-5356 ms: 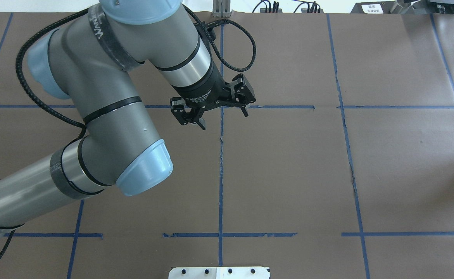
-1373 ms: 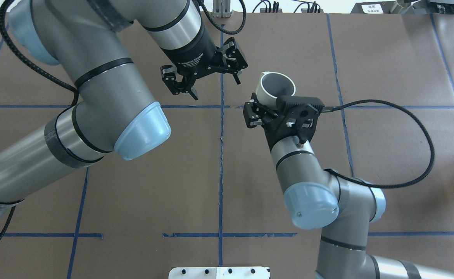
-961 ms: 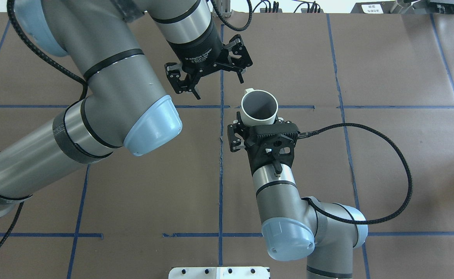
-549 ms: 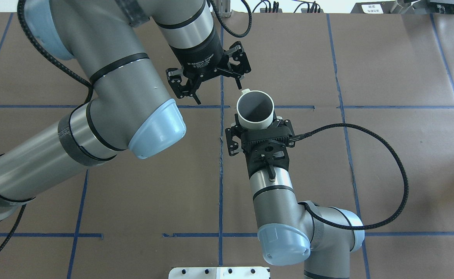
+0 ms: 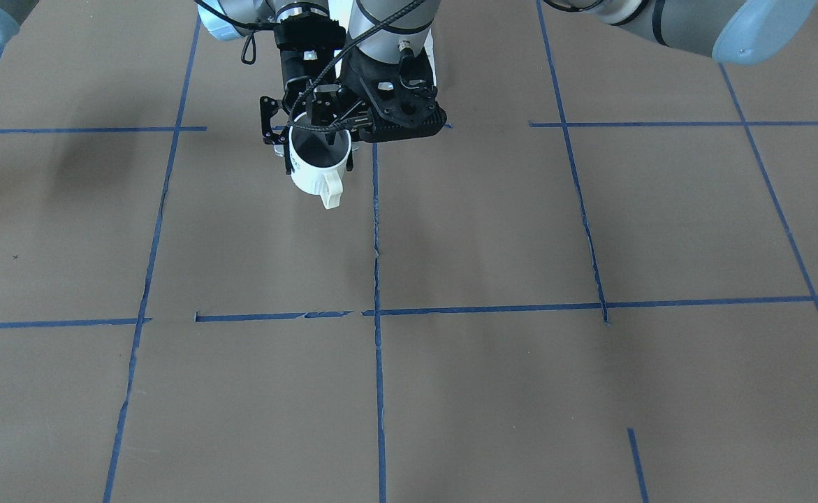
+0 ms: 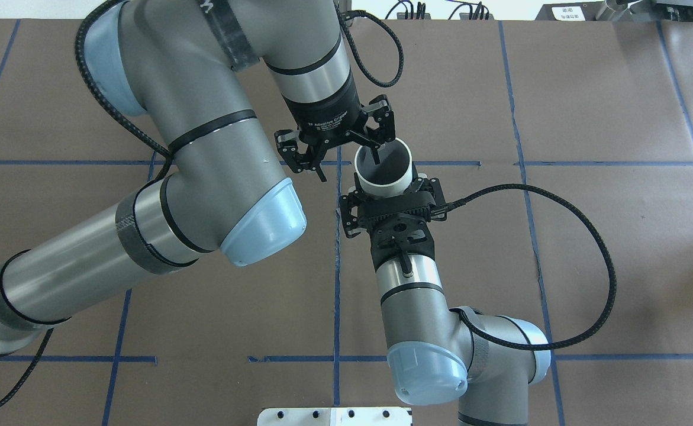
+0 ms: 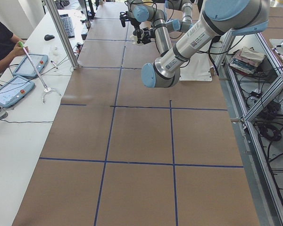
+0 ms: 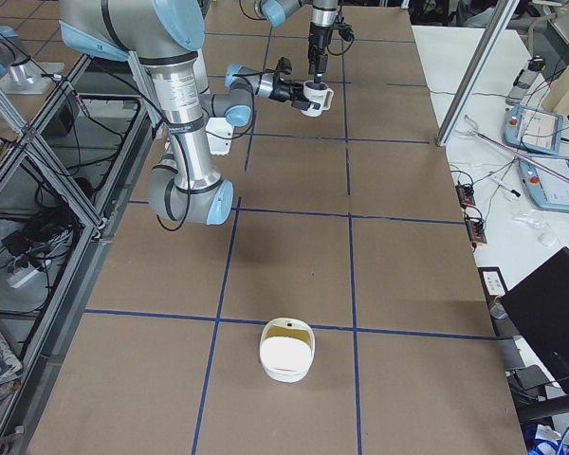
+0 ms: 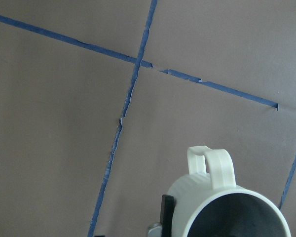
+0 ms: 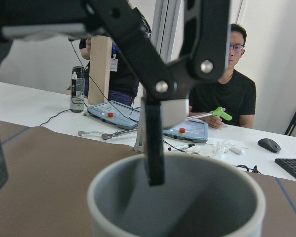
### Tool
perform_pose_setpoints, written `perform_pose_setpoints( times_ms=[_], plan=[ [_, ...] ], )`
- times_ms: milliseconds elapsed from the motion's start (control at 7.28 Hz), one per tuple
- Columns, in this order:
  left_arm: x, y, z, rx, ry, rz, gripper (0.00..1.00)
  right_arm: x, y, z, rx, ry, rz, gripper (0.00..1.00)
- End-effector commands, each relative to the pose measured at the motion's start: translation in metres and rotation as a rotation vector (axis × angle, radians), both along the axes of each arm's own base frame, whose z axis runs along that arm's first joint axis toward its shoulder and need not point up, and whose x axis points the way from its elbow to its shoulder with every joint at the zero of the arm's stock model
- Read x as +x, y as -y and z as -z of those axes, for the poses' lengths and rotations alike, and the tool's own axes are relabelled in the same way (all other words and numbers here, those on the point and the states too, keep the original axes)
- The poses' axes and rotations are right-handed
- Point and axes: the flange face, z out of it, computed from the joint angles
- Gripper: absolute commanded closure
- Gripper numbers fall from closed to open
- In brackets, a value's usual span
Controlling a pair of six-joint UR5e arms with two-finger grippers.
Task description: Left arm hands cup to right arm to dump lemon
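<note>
The white cup (image 6: 382, 188), grey inside, is held in the air by my right gripper (image 6: 389, 196), the one with the chunky black housing, which is shut on its lower body. My left gripper (image 6: 349, 168), with open-linkage fingers, is open and comes down over the cup's rim. One of its fingers (image 10: 153, 148) reaches inside the cup and the other stays outside the wall. The cup also shows in the front view (image 5: 318, 178), the right side view (image 8: 313, 95) and the left wrist view (image 9: 212, 197), handle pointing away from the robot. No lemon is visible.
A white bowl-like container (image 8: 286, 349) with a yellowish inside stands on the table far toward the robot's right end. A white metal plate (image 6: 334, 416) sits at the near table edge. Operators with teach pendants (image 10: 187, 132) sit beyond the far edge. Blue tape lines cross the brown table (image 6: 589, 248).
The right arm came into view carrying the cup and moved it left toward the left gripper. The left gripper came over the cup, and one open finger is now inside the rim.
</note>
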Motion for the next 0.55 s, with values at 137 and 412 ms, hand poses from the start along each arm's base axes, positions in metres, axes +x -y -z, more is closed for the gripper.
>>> perform_pose_setpoints(
  times_ms=[137,412],
  plan=[
    [0.0051,-0.0038,0.0032,0.004,-0.003,-0.01,0.46,-0.0008,-0.0016,0.0007,0.003,-0.005,0.004,0.72],
    [0.0054,-0.0035,0.0012,0.003,-0.001,-0.011,0.49,-0.0016,-0.0032,0.0008,0.003,-0.005,0.007,0.7]
  ],
)
